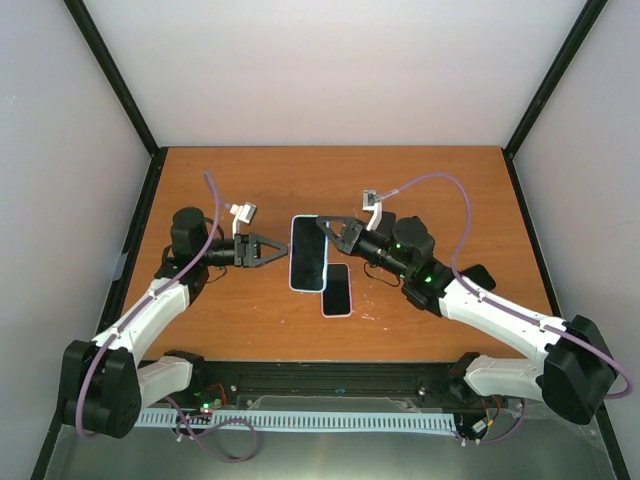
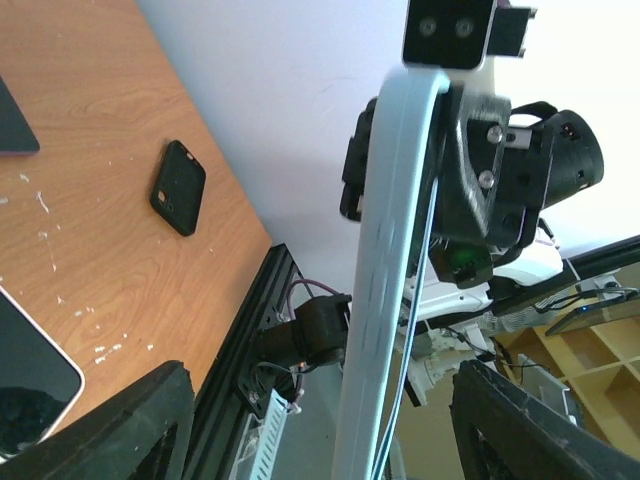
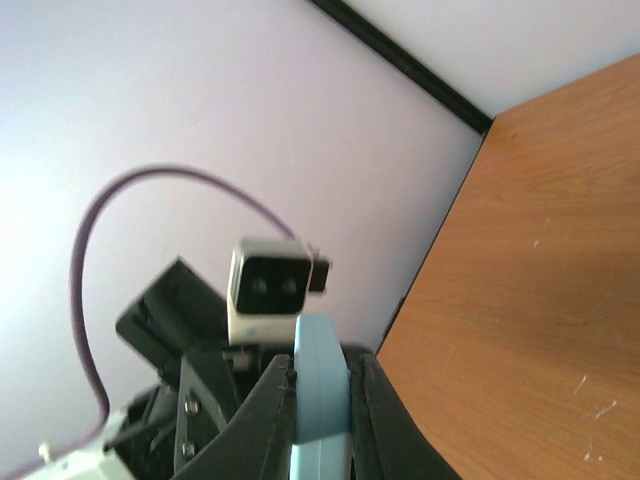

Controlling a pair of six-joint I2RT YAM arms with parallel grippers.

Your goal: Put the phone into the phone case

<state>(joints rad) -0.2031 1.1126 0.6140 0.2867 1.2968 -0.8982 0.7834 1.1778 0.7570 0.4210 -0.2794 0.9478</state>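
A light blue phone case (image 1: 308, 253), dark face up, is held well above the table between both grippers. My right gripper (image 1: 328, 228) is shut on its far right corner; in the right wrist view the fingers (image 3: 272, 410) pinch the blue edge (image 3: 320, 360). My left gripper (image 1: 283, 250) is open at the case's left edge. In the left wrist view its wide-apart fingers (image 2: 130, 425) stand either side of the case edge (image 2: 390, 270) without touching it. The phone (image 1: 338, 290), dark screen with a pink rim, lies flat on the table beside the case, and also shows in the left wrist view (image 2: 30, 385).
A small black object (image 2: 178, 187) lies on the wooden table (image 1: 250, 180) near its front right part. A black frame rail (image 1: 330, 375) runs along the near edge. Grey walls enclose the table on three sides.
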